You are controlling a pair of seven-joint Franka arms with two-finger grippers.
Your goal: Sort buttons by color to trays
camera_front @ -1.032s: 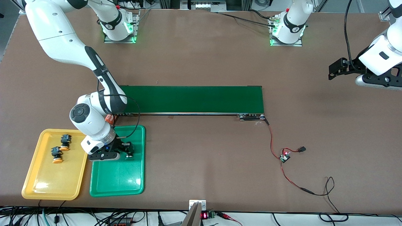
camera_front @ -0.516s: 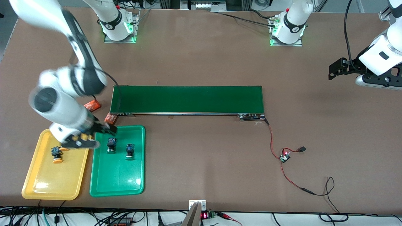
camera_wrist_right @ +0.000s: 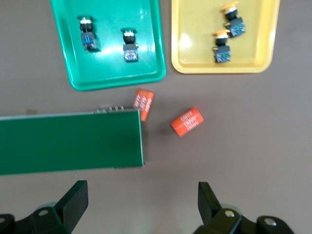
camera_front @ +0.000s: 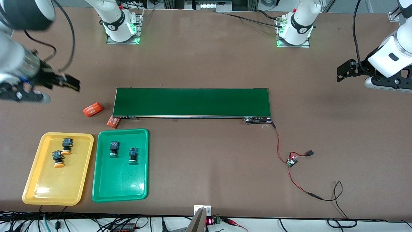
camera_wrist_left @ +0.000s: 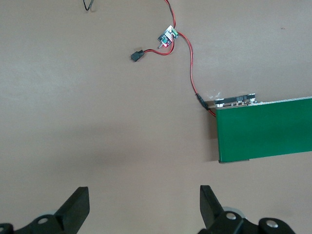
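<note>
The yellow tray [camera_front: 35, 190] holds two yellow-orange buttons [camera_front: 66, 145] [camera_front: 58, 158], lying close together. Beside it, the green tray [camera_front: 122, 190] holds two green buttons [camera_front: 113, 149] [camera_front: 133, 155]. My right gripper [camera_front: 67, 83] hangs open and empty, high over bare table at the right arm's end. Its wrist view shows both trays [camera_wrist_right: 117, 80] [camera_wrist_right: 195, 66] and all the buttons below its open jaws [camera_wrist_right: 140, 192]. My left gripper [camera_front: 346, 72] waits open over bare table at the left arm's end, with nothing between its fingers [camera_wrist_left: 78, 204].
A long dark-green conveyor belt [camera_front: 193, 102] crosses the middle of the table. Two orange cylinders [camera_front: 92, 109] [camera_front: 113, 121] lie by its end, just farther from the front camera than the trays. A small circuit board [camera_front: 292, 160] with red and black wires lies toward the left arm's end.
My right gripper opened over the green tray and left a green button there. It then rose and swung away over the table at the right arm's end. The left arm stayed still.
</note>
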